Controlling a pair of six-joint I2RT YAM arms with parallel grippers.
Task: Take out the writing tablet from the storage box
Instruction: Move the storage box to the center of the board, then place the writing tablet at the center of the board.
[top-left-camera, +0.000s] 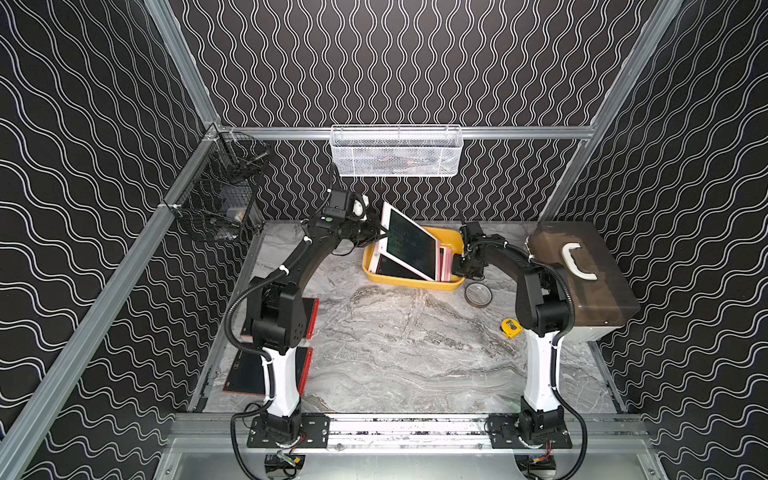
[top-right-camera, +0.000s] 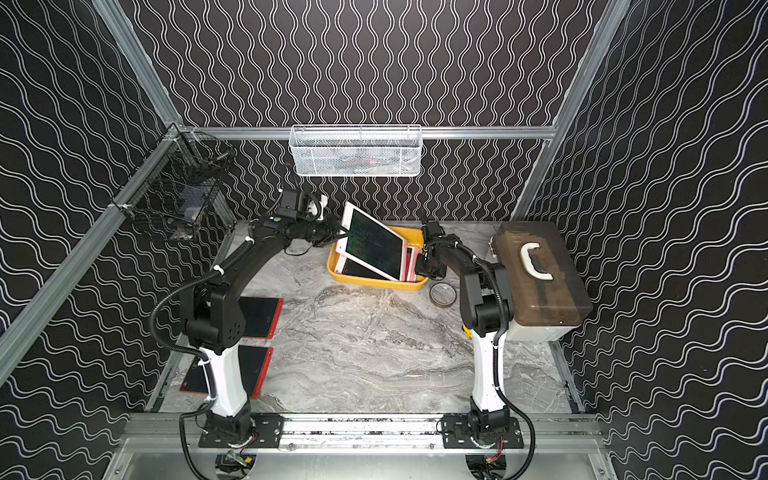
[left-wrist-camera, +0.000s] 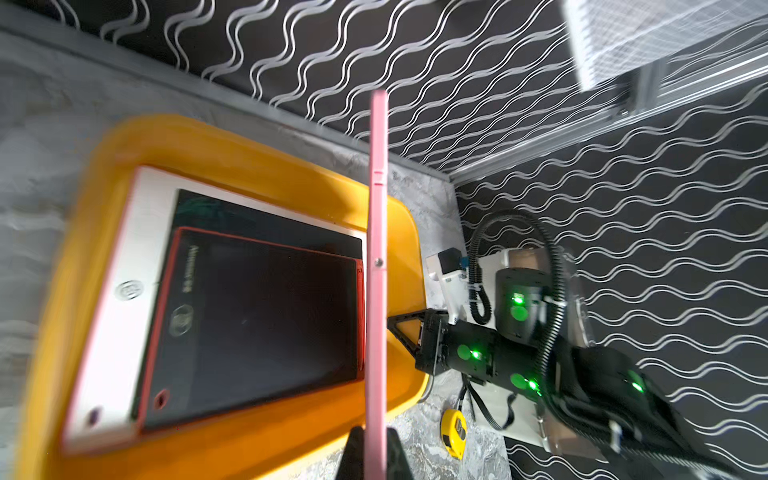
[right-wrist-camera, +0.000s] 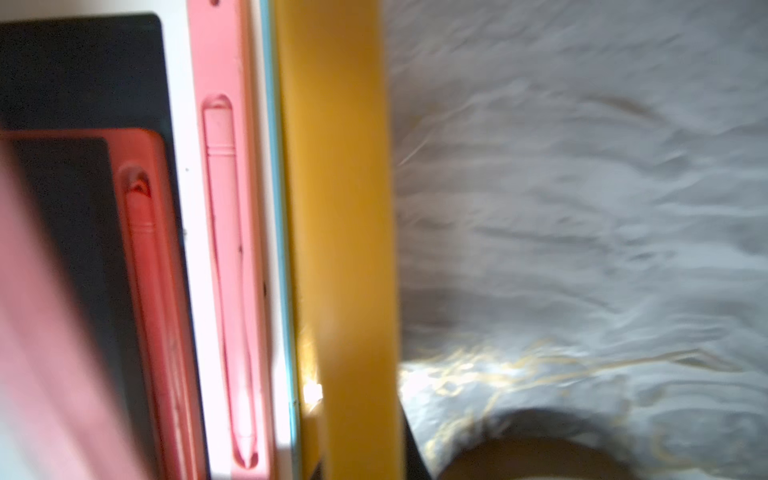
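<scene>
Tablet (top-left-camera: 409, 241) clamped at edge by left end effector (top-left-camera: 381, 233), tilted up, lower edge not yet clear of box (top-left-camera: 411, 285). Right end effector (top-left-camera: 459, 266) clamped on box rim. Remaining: full lift-out, placement on counter (top-left-camera: 395, 353).

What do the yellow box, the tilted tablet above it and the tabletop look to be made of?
The storage box: probably moulded plastic; smooth, slightly glossy, one-piece rounded corners and flared rim.
The writing tablet: thin rigid plastic, white frame, pink edge, dark glossy screen.
The table: grey veined marble look; stone or printed laminate, cannot tell.
</scene>
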